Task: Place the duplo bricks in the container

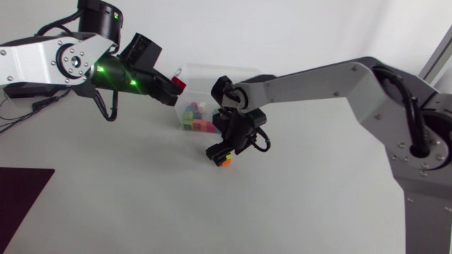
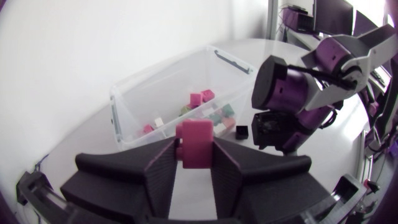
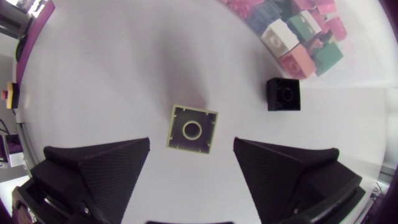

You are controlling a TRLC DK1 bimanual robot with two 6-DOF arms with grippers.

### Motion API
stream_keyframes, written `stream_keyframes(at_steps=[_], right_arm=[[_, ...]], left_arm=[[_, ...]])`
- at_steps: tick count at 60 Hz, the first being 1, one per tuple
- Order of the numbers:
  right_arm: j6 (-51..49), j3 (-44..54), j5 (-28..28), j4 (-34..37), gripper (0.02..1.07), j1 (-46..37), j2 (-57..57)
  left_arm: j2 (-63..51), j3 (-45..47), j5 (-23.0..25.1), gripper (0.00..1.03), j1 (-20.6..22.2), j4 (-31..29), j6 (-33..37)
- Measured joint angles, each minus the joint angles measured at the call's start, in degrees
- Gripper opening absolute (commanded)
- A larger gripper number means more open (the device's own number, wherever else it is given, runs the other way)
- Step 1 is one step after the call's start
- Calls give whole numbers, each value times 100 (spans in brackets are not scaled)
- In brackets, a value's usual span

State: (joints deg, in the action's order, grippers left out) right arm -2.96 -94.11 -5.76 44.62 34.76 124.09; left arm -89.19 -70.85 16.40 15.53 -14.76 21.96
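One red brick [image 2: 196,140] clamped in left tool [image 2: 194,154], clear container [image 2: 124,102] just ahead. Heap of bricks [image 2: 214,115] inside, count unclear. Two loose on bench [image 3: 93,74]: pale square brick [image 3: 193,129] between spread fingers of right tool [image 3: 191,149], untouched; black brick [image 3: 283,94] beside container.

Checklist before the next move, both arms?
1. Grip: left hand shut on red brick: ok.
2. Drop position: red brick over container opening: cannot tell; the container lies ahead of the hand.
3. Pick readiness: right hand open: ok.
4. Alignment: target brick lined up between the right fingers: ok, slightly skewed.
5. Clearance: black brick apart from the target brick, off to one side: ok.
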Motion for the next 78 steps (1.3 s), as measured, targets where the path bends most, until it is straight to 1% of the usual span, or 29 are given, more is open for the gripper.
stream_keyframes(at_steps=[5, 10, 18, 21, 23, 32, 37, 56, 62, 73, 76, 78], right_arm=[[0, -275, 2, 188, 95, -2, 219], [0, -544, 2, 326, 87, -2, 426], [0, -870, 11, 529, 80, 0, 691], [0, -986, 63, 584, 75, 0, 776], [0, -1058, 98, 643, 74, 0, 817], [0, -1327, 138, 809, 51, 0, 966], [0, -1427, 155, 839, 34, 0, 1023], [0, -1340, 175, 922, 34, 0, 964], [0, -1078, 157, 920, 34, -35, 693], [0, -627, 107, 809, 34, -238, -160], [0, -551, 101, 787, 34, -293, -385], [0, -511, 59, 778, 34, -339, -562]], left_arm=[[0, 0, 48, 29, -109, 275, -179], [-2, -2, 72, 29, -166, 417, -315], [-219, -160, 94, 29, -177, 634, -446], [-337, -221, 94, 29, -177, 721, -492], [-409, -251, 94, 29, -177, 761, -531], [-699, -369, 94, 29, -177, 872, -595], [-901, -518, 94, 29, -177, 922, -632], [-1513, -1117, 114, 30, -197, 1001, -874], [-1755, -1394, 114, 30, -197, 1025, -999], [-2131, -1731, 87, 31, -177, 1038, -1147], [-2225, -1805, 37, 34, -157, 1038, -1178], [-2297, -1875, 0, 40, -149, 1038, -1193]])
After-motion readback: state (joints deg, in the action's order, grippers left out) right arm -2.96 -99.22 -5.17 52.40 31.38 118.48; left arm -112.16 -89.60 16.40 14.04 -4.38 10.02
